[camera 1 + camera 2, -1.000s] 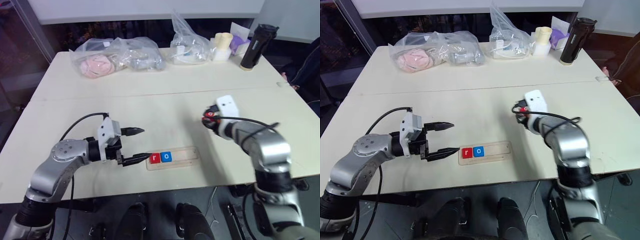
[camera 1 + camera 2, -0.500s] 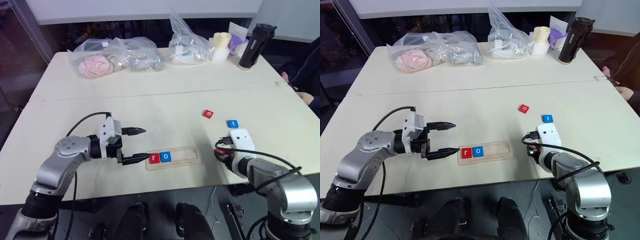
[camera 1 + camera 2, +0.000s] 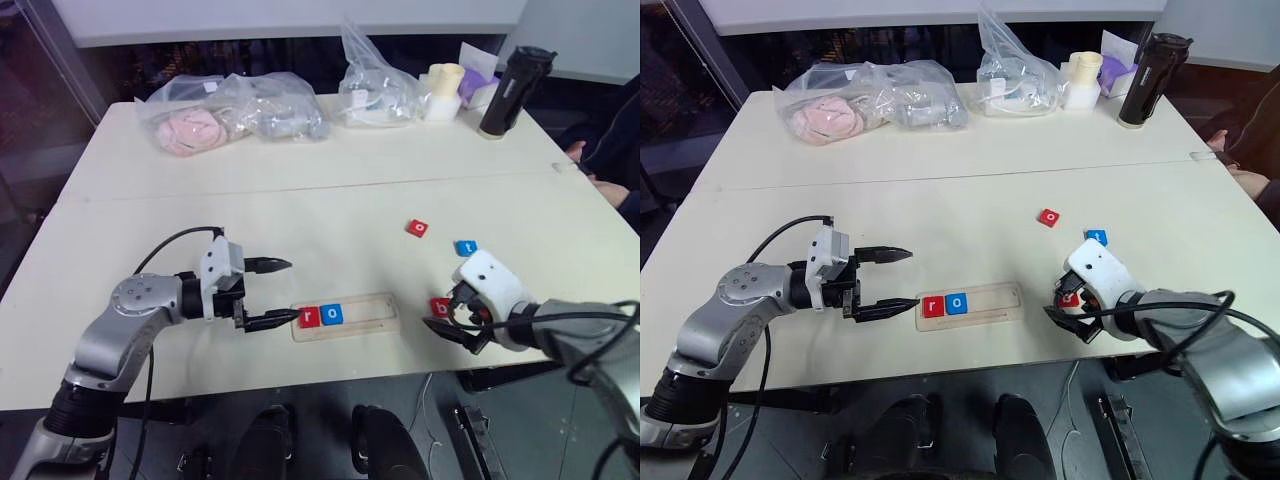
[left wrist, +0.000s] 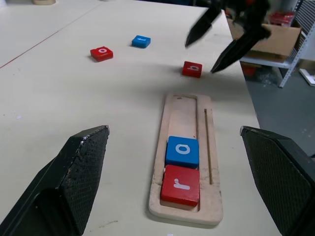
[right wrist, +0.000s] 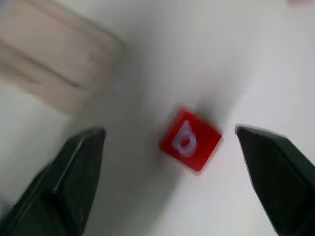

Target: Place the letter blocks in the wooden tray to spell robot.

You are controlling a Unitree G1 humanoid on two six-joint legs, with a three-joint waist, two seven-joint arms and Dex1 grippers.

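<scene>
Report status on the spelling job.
Left gripper open, empty at pale wooden tray. Right gripper open over red b tile. Tray holds r, o. Nothing blocking.

Plastic bags [image 3: 235, 115], black bottle [image 3: 503, 92] — table's [image 3: 330, 190] far edge

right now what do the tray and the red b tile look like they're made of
The wooden tray looks like pale unfinished wood: matte, faint grain, a routed groove and rounded corners. The red b tile looks like painted wood or plastic, with a smooth, even red coat and a white printed letter; the pictures leave open which.
</scene>
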